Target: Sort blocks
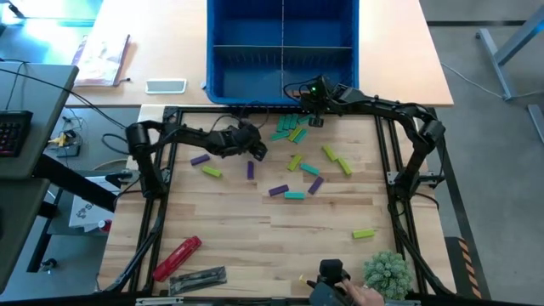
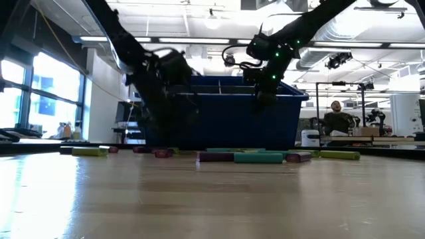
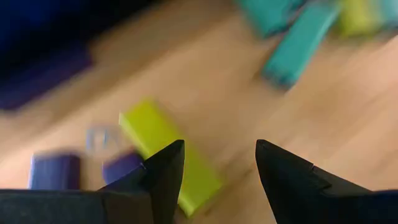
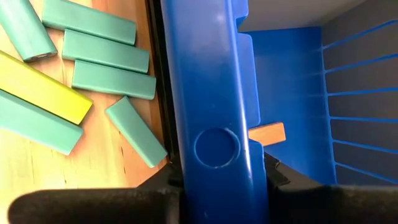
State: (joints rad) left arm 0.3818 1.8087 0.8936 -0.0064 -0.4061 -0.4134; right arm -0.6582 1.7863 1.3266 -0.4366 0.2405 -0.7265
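While the left gripper [image 1: 255,150] hangs low over the wooden table [image 1: 255,229] with its jaws spread and nothing between them, the right gripper [image 1: 316,109] sits at the near wall of the blue bin [image 1: 280,51], and whether its jaws are spread or pressed together cannot be told. In the right wrist view a tan block [image 4: 267,134] shows just inside the bin wall, close to that gripper; whether it is pinched cannot be told. Blocks lie loose on the table between the arms: a cluster of teal blocks [image 1: 289,127] with some lime ones just below the bin, a purple block [image 1: 200,159] and a lime block [image 1: 212,172] to the left, another purple block [image 1: 251,170] just beside the left gripper, a purple and a teal one touching near the middle, and a single lime block [image 1: 364,233] well apart toward the right. A red tool [image 1: 176,257] lies near the front left corner, and a small green plant [image 1: 389,272] stands at the front right.
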